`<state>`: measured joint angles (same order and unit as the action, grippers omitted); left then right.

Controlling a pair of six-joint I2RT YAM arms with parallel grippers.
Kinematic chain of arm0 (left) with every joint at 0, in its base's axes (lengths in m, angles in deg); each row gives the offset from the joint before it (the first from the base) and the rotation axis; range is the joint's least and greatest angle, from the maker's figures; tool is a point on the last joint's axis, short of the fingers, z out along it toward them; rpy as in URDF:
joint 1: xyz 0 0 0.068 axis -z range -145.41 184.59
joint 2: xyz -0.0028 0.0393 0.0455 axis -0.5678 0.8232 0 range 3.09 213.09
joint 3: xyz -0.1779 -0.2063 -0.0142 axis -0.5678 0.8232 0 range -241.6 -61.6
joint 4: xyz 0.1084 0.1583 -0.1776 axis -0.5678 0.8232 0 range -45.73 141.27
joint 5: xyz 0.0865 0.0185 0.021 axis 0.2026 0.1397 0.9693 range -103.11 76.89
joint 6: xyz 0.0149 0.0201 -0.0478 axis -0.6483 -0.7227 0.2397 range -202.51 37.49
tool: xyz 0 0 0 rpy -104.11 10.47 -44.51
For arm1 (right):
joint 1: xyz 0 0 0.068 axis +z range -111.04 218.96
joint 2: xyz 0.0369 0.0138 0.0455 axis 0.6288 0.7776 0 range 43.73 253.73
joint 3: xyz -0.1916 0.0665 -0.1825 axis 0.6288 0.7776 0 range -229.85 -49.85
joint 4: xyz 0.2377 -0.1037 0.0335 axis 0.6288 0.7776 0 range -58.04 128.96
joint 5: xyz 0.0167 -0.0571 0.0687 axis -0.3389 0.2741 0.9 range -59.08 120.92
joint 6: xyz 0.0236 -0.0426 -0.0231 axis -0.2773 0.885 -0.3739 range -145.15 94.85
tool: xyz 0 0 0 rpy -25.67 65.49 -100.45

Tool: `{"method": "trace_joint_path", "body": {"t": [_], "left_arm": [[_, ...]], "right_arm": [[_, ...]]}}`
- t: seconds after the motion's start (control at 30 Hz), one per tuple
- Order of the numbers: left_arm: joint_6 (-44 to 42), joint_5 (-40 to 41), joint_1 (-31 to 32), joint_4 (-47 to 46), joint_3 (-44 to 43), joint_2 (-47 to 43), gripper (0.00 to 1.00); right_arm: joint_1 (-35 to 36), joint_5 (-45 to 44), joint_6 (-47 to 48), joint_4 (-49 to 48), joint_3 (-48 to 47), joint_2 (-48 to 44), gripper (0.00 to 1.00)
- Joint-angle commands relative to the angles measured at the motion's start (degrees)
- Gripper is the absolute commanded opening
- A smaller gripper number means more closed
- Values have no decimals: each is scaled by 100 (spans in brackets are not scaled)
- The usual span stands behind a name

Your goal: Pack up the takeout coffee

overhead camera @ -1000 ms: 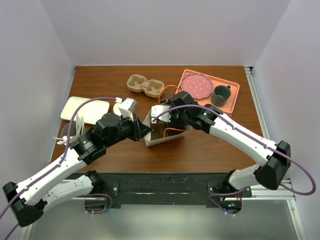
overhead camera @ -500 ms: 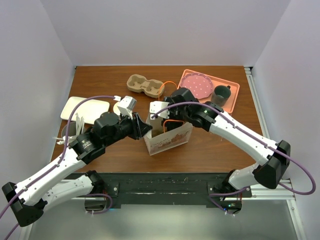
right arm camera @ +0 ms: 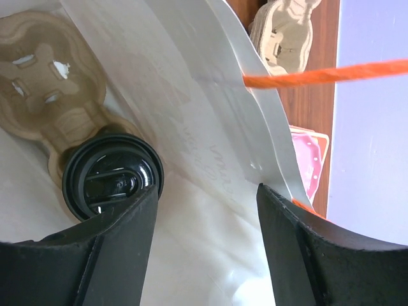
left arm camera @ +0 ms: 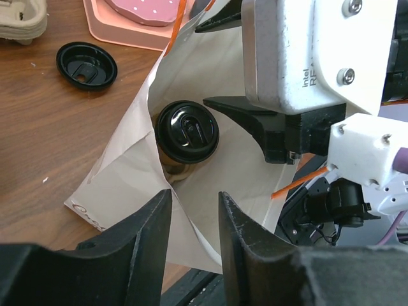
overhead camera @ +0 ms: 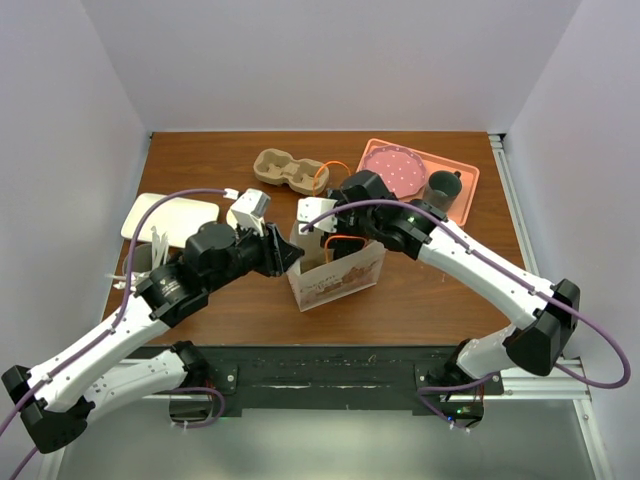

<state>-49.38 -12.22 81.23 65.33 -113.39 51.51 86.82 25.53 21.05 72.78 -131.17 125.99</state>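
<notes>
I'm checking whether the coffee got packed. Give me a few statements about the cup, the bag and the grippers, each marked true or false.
1. The lidded coffee cup stands inside the white paper bag. True.
2. The right gripper is shut on the cup. False: its fingers are spread, with nothing between them.
3. A pulp carrier sits in the bag under the cup. True.
4. The left gripper holds a loose lid. False: the loose black lid lies on the table; those fingers pinch the bag's edge.

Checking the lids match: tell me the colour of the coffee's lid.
Glossy black, clearest in the left wrist view: the coffee's lid.
</notes>
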Motion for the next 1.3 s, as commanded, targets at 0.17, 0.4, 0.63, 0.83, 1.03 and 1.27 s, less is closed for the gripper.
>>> {"method": "trace_joint_path", "body": {"t": [0.17, 0.4, 0.63, 0.83, 1.03, 1.27], "left_arm": [[-447, 306, 21, 29, -481, -52, 47], [-772, 597, 13, 258, -894, 18, 59], [-904, 966, 13, 530, -1096, -43, 79], [-720, 1449, 13, 610, -1202, -192, 90], [-342, 2126, 21, 873, -1298, -421, 100], [-351, 2267, 13, 1163, -1526, -545, 100]], "right_arm": [[-22, -33, -67, 14, -516, 53, 66], [-22, -94, -216, -21, -701, -8, 66], [-13, -164, -418, -232, -762, -184, 67], [-22, -646, -603, -469, -842, -333, 68], [-22, -1228, -884, -1023, -877, -491, 70], [-22, -1702, -1515, -1067, -1254, -404, 71]]}}
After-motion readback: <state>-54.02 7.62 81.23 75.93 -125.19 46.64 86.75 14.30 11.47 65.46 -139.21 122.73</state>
